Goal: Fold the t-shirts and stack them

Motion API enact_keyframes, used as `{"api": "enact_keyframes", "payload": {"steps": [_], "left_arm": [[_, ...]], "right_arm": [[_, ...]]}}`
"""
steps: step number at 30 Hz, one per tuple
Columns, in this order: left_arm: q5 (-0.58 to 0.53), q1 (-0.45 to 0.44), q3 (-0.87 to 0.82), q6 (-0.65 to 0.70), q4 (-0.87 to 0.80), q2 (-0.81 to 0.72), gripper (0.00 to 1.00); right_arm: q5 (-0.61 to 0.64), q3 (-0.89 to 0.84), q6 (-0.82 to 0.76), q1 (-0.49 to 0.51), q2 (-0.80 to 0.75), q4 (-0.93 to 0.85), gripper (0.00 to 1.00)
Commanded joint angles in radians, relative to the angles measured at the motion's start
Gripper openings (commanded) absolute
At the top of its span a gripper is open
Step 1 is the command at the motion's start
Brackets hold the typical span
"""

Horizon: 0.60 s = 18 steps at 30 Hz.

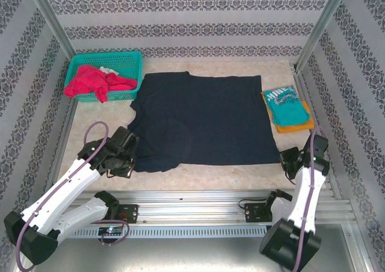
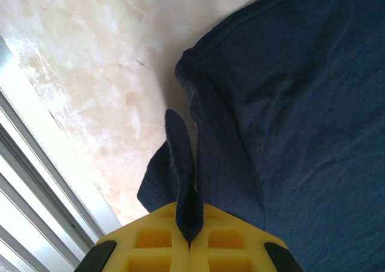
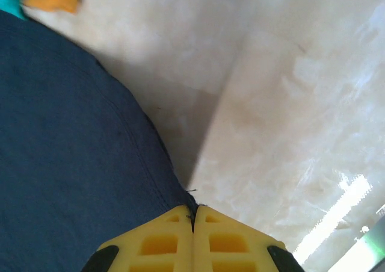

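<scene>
A large dark navy t-shirt (image 1: 201, 118) lies spread across the middle of the table. My left gripper (image 1: 129, 157) is shut on its near left edge; in the left wrist view a fold of navy cloth (image 2: 183, 182) is pinched between the yellow fingers (image 2: 147, 242). My right gripper (image 1: 287, 159) is shut on the near right corner of the navy t-shirt (image 3: 72, 163), the hem caught between the yellow fingertips (image 3: 231, 239). A folded teal t-shirt with white lettering (image 1: 285, 103) rests on a folded orange one (image 1: 298, 126) at the right. A pink-red t-shirt (image 1: 93, 82) lies in the basket.
A teal mesh basket (image 1: 123, 61) stands at the back left corner. Patterned walls with metal posts enclose the table on three sides. A metal rail (image 1: 198, 200) runs along the near edge. Bare tabletop (image 1: 210, 179) shows between the shirt and the rail.
</scene>
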Motion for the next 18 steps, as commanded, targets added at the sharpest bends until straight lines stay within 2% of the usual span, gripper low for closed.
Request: {"api": "enact_keyframes", "payload": {"steps": [1, 8, 14, 18], "left_arm": [[-0.003, 0.025, 0.041, 0.045, -0.093, 0.015, 0.0], [-0.007, 0.107, 0.142, 0.176, -0.14, 0.067, 0.0], [-0.046, 0.164, 0.269, 0.318, -0.146, 0.175, 0.0], [-0.091, 0.185, 0.375, 0.411, -0.14, 0.264, 0.0]], "right_arm": [[0.086, 0.02, 0.04, 0.006, -0.059, -0.109, 0.0], [0.191, 0.14, -0.057, 0.008, -0.074, -0.25, 0.0], [0.184, 0.235, -0.084, 0.017, 0.003, -0.229, 0.0], [0.193, 0.273, -0.065, 0.06, 0.062, -0.192, 0.0]]}}
